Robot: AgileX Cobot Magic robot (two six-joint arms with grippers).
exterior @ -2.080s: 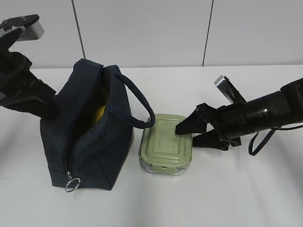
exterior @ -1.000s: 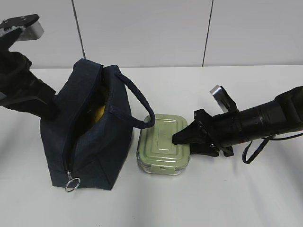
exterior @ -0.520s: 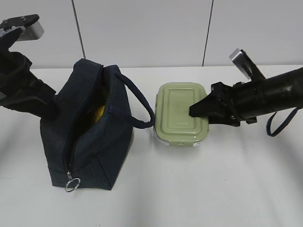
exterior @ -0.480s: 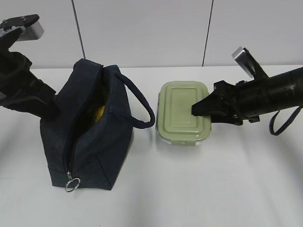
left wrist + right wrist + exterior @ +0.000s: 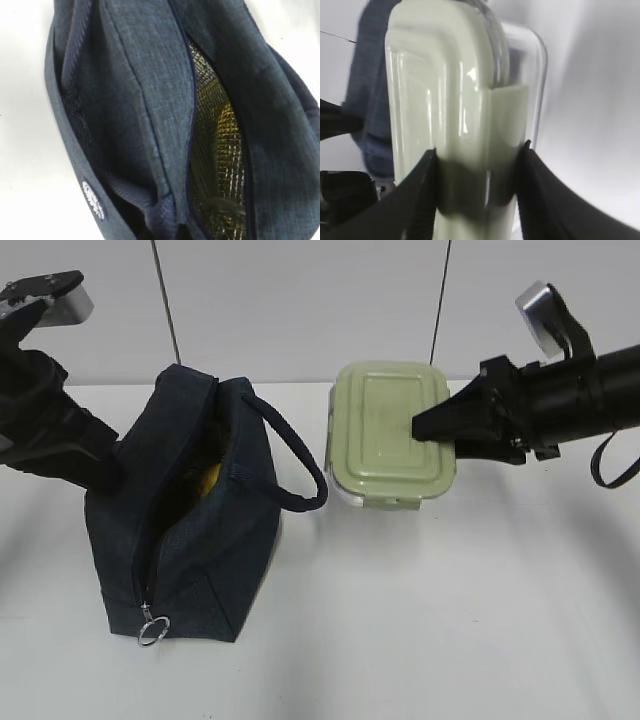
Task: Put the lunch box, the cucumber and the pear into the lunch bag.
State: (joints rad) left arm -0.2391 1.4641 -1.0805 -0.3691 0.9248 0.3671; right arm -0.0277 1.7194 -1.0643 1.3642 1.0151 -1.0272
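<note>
- I see a plain white table (image 5: 420,640) under even, soft light.
- Behind it, a pale wall (image 5: 300,300) crossed by two dark vertical seams (image 5: 165,300).

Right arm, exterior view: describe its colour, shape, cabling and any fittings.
The right arm is matte black and tubular, ending in a right gripper with tapered black fingers. A silver-grey camera block sits on top, and a black cable loop hangs beneath.
</note>
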